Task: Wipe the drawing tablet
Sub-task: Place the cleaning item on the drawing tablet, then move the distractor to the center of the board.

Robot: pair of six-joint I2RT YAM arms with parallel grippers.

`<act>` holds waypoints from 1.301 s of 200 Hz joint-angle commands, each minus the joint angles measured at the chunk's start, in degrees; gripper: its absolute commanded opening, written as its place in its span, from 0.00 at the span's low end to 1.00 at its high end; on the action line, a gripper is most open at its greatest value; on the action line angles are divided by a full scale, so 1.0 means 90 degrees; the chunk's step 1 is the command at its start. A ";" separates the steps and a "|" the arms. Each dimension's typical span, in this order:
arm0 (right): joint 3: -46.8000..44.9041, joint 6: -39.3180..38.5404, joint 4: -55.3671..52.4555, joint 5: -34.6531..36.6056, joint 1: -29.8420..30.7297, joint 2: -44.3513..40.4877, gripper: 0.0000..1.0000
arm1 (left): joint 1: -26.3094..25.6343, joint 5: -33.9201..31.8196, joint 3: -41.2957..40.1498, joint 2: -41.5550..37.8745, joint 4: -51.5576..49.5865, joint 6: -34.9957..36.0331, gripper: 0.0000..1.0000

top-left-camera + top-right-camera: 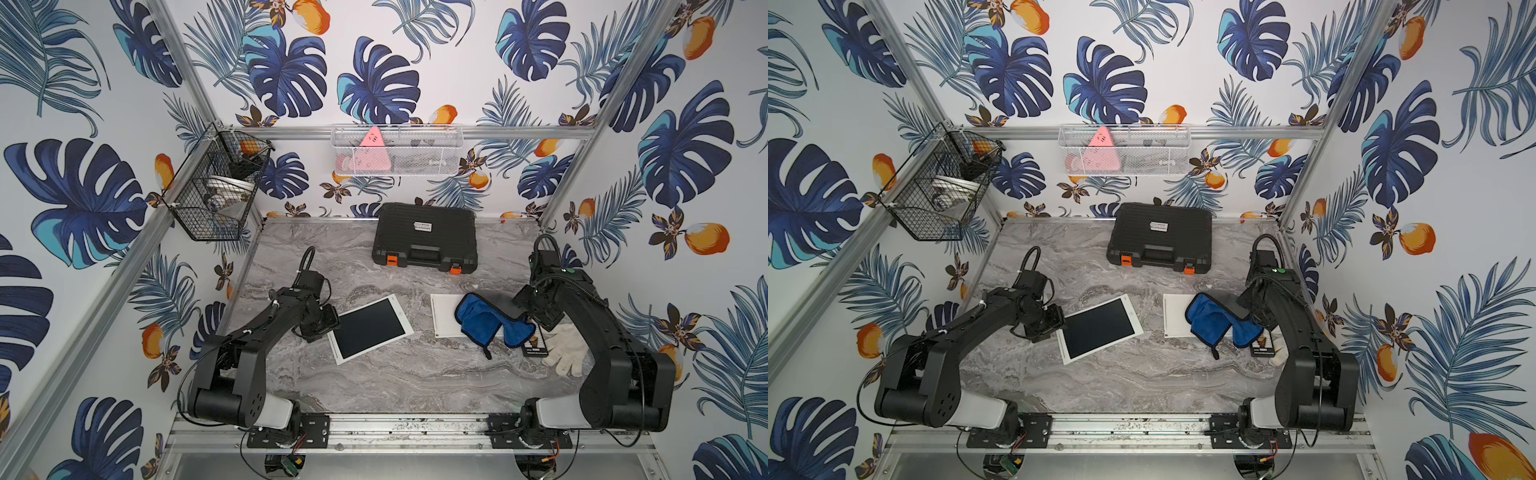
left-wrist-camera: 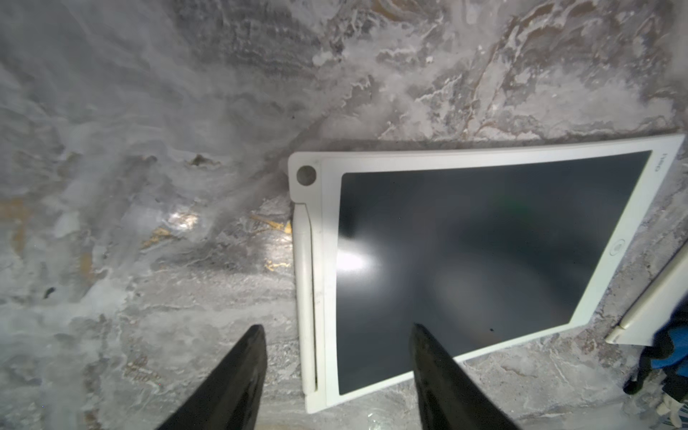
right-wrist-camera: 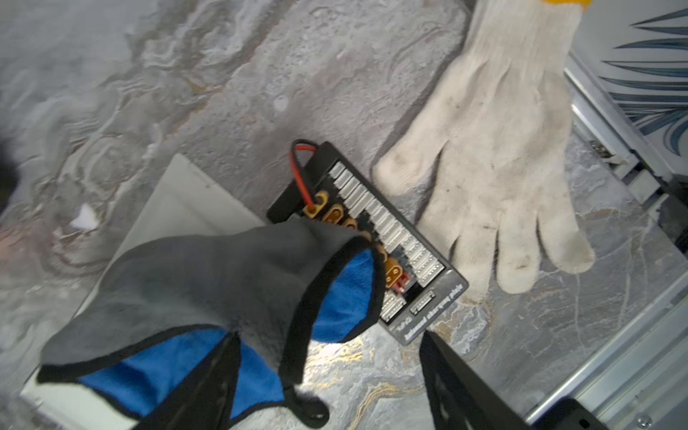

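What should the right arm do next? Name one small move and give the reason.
Probably lower the right gripper and close it on the blue cloth. Its jaws stand open and the cloth lies loose beside the drawing tablet, not on it. The tablet's screen looks dark and unmarked, and the left gripper is open too, but the wiping looks yet to be done.

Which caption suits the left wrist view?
Open left gripper poised above the edge of a white-framed, dark-screened drawing tablet on a grey marbled tabletop.

Bright even light; soft wrist-view blur.
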 commanded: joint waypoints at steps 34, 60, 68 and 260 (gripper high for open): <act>0.0142 0.0456 0.0175 0.0694 -0.1480 0.0875 0.87 | 0.0001 0.0101 0.0092 -0.0111 -0.0203 0.0103 0.66; -0.0035 0.0657 0.0546 -0.0179 -0.2136 0.1257 0.86 | 0.0001 0.0117 0.0107 -0.0141 -0.0265 0.0135 0.66; -0.0097 0.0564 0.0791 -0.0507 -0.2250 0.1389 0.84 | 0.0003 0.0129 0.0122 -0.0167 -0.0268 0.0144 0.66; 0.3890 -0.1536 0.0858 -0.1976 -0.0065 0.3871 0.78 | 0.0042 0.0220 -0.0012 -0.0445 -0.0425 0.0128 0.71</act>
